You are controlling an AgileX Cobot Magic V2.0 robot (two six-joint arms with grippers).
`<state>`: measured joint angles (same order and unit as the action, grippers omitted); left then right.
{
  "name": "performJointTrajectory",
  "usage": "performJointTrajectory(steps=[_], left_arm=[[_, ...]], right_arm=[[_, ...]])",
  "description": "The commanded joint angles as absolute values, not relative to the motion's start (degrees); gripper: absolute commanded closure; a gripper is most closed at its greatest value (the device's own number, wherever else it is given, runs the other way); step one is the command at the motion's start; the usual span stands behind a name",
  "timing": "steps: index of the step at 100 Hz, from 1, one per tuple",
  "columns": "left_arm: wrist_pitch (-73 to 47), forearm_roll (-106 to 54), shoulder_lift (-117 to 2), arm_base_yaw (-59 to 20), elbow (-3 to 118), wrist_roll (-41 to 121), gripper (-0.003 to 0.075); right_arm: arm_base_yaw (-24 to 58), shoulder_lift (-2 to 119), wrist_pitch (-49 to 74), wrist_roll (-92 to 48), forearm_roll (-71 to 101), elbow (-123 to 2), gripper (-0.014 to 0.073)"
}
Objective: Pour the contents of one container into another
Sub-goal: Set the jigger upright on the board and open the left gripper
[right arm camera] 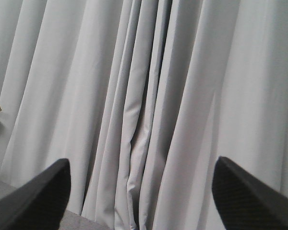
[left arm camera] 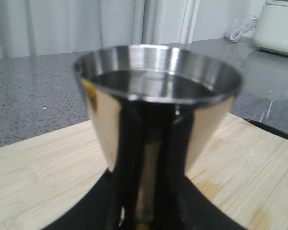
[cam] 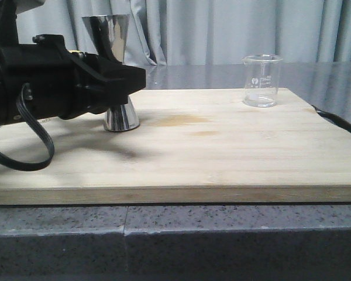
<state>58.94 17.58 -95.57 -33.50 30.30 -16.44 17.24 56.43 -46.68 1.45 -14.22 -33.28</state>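
Grey stone surface (cam: pixel 164 234) lies nearest, carrying a wooden board (cam: pixel 210 152). On the board at about 10 o'clock stands the jigger (cam: pixel 118 70), upright, its base on the wood. My left jaws (cam: pixel 126 79) reach in from 9 o'clock and close on its narrow waist; in the left wrist view the jigger (left arm camera: pixel 158 110) fills the frame, my black fingers (left arm camera: pixel 96 211) on both sides of its waist. Beaker (cam: pixel 261 80) stands upright at 2 o'clock near the board's far edge, well apart from the jigger. My right jaws (right arm camera: pixel 141 201) are spread wide, holding nothing, facing a grey curtain (right arm camera: pixel 149 96).
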Motion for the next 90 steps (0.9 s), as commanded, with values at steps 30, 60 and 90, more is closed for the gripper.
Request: performJointTrajectory(steps=[30, 60, 90], left_arm=[[63.5, 16.6, -93.8, -33.4, 31.4, -16.5, 0.0503], [63.5, 16.6, -93.8, -33.4, 31.4, -16.5, 0.0336], [63.3, 16.4, -93.8, -33.4, 31.4, -16.6, 0.0086]], right_arm=[[16.9, 55.4, -50.4, 1.2, -14.0, -34.7, 0.0046], [16.9, 55.4, -50.4, 1.2, -14.0, -34.7, 0.0046], [16.9, 55.4, -50.4, 1.2, -14.0, -34.7, 0.0046]])
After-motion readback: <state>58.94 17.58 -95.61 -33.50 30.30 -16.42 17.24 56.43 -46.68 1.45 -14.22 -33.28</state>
